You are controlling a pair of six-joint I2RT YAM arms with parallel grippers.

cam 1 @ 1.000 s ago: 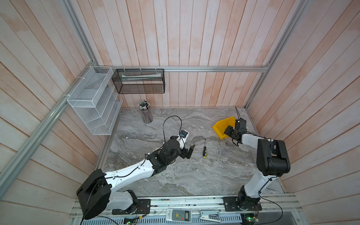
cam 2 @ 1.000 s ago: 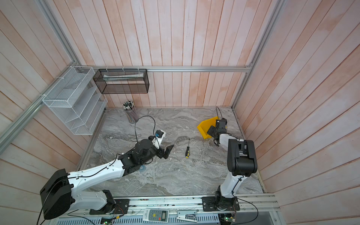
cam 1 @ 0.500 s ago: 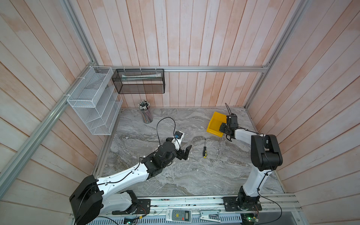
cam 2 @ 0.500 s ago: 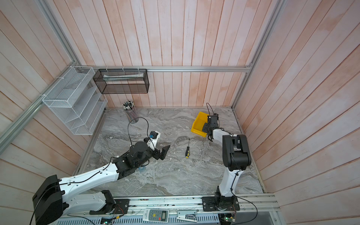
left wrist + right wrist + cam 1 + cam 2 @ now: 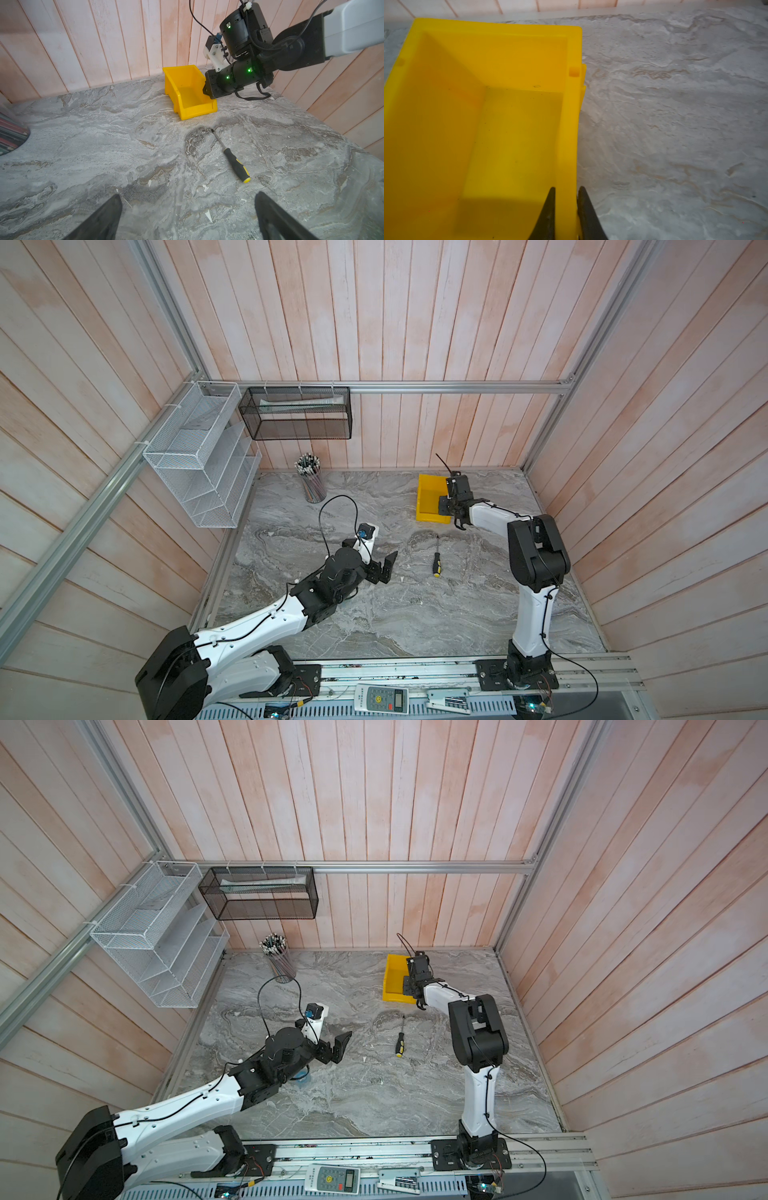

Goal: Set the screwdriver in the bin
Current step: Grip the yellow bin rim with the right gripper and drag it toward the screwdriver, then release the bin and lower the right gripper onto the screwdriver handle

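The screwdriver lies flat on the marble tabletop, outside the yellow parts bin and held by nothing. In both top views its long axis runs almost straight from front to back. The thin shaft tip points toward the bin's low front lip and the yellow butt points toward the arm bases. The tip is near the lip but clearly apart from it.

The right gripper is clamped on the bin. In the right wrist view its 2 fingers stand on either side of 1 side wall, 1 inside and 1 outside, pinching the wall close to its front end. The bin sits upright on the tabletop with nothing visible inside.

The left gripper hangs just above the tabletop with its fingers spread wide and nothing between them. The screwdriver lies to its right in both top views, near but not touching. In the left wrist view the handle sits ahead of the spread fingers and off toward 1 side — not centred in the gap.

Since the right arm is occupied at the bin, the pick likely falls to the left arm. It would probably need to shift sideways until the black handle lies between the fingers, which should close across the handle — not along it.
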